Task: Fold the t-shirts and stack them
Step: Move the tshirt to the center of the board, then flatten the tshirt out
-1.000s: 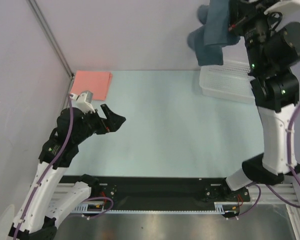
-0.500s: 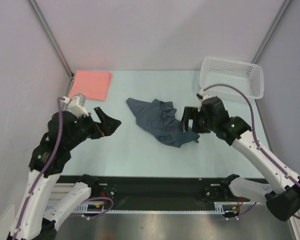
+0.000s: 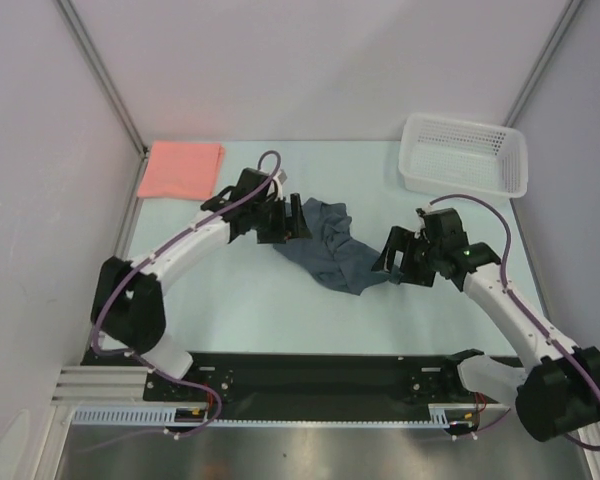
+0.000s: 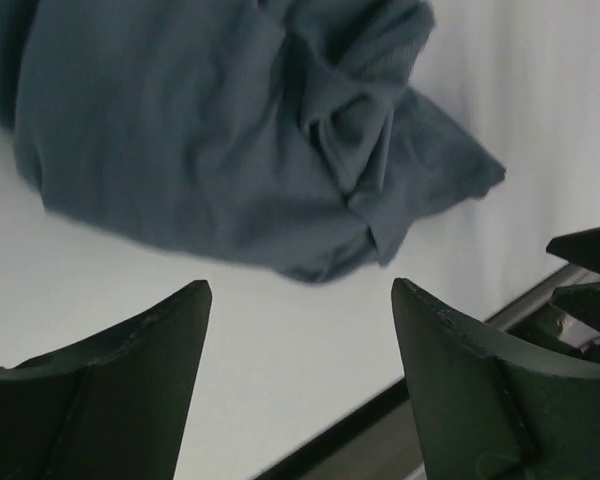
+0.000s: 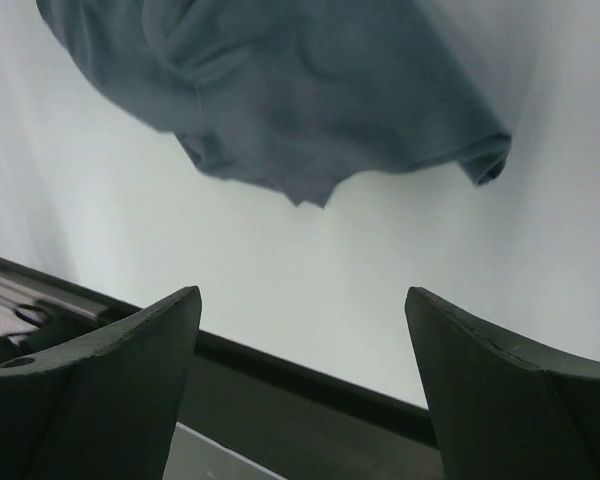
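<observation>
Two claws stand spread wide, and neither pinches anything. The left claw [image 3: 292, 224] sits at the left end of the blue-grey t-shirt [image 3: 332, 252]. In its own wrist view the left claw [image 4: 298, 288] has only pale counter [image 4: 280, 340] between its dark fingers. There the blue-grey t-shirt [image 4: 210, 150] lies just ahead of the tips, its nearest hem close to them but not between them.

The right claw [image 3: 388, 264] sits at the opposite, right end of the same shirt and points toward it. From its wrist camera the right claw [image 5: 302, 295] likewise frames bare counter [image 5: 300, 260]. The blue-grey t-shirt [image 5: 300, 100] lies just beyond the fingertips, with one rolled corner sticking out to the right in that view. Whether either claw touches the cloth I cannot tell from above.

Between the two claws the blue-grey t-shirt is an unfolded, crumpled heap, deeply creased. It lies on the counter [image 3: 280, 310] on a slant, from far-left to near-right. Both white arms reach in toward it from the near edge, each trailing a purple cable.

Farther out, the pink t-shirt [image 3: 183, 168] lies as a flat folded rectangle, well apart from the blue-grey t-shirt, off to its far left. A white mesh basket [image 3: 450, 182] stands upright, well apart from the shirt on its far right. Nearer than the shirt, a black rail [image 3: 310, 372] runs along the counter's edge.
</observation>
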